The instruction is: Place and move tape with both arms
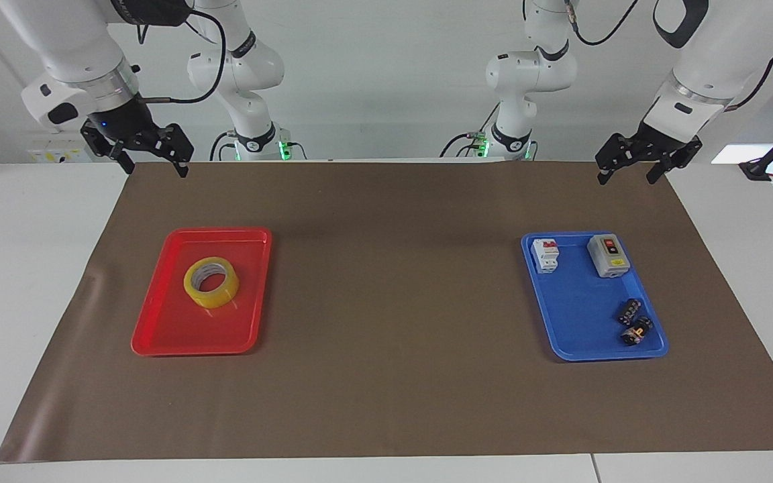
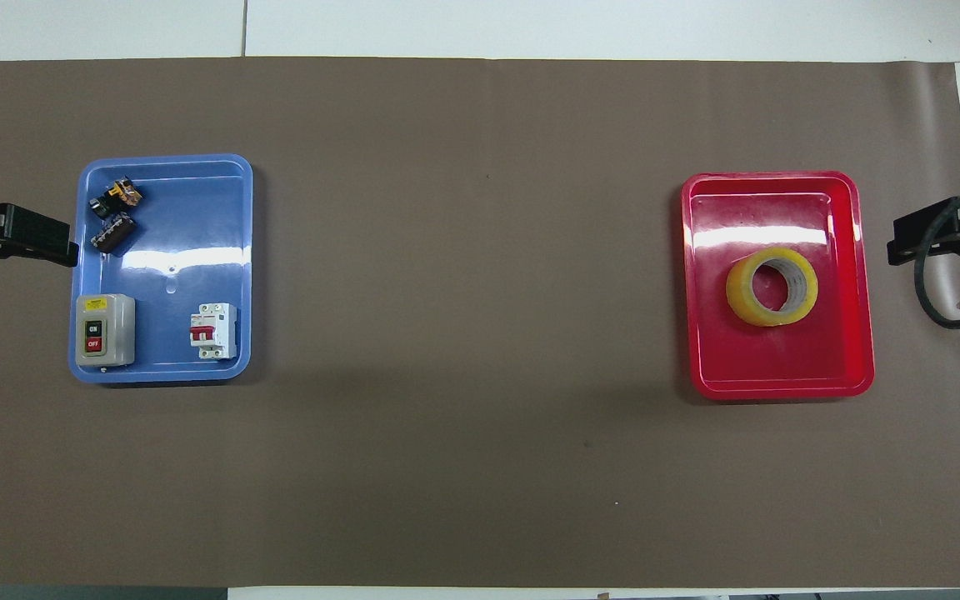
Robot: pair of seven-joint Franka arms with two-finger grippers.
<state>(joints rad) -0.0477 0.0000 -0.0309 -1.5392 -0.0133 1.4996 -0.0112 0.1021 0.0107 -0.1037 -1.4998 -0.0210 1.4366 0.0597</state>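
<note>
Your right pincer [image 1: 150,163] hangs in the air with its fingers apart and nothing between them, over the edge of the brown mat [image 1: 393,315] at the right arm's end of the table [image 1: 17,268], about halfway along that edge. In the overhead view only its dark tip [image 2: 917,237] pokes in from the side, with a loop of black cable [image 2: 947,312] below it.

Your left pincer [image 1: 628,169] is also up in the air, fingers spread and empty, over the mat's edge at the left arm's end. From above you see it just beside the blue tray's rim [image 2: 26,242], raised and not touching it.

The tape [image 1: 211,282] lies flat in the red tray [image 1: 178,339], hole facing up, roughly in the tray's middle. You can see it well clear of both pincers. The red tray sits on the mat toward the right arm's end.

The blue tray [image 1: 581,345] sits toward the left arm's end, well apart from the red one. In it you have a white circuit breaker [image 1: 545,255] and a grey on/off switch box [image 1: 608,255] on the side nearer the robots, and two small dark parts [image 1: 633,322] close together in the corner farther from the robots.
</note>
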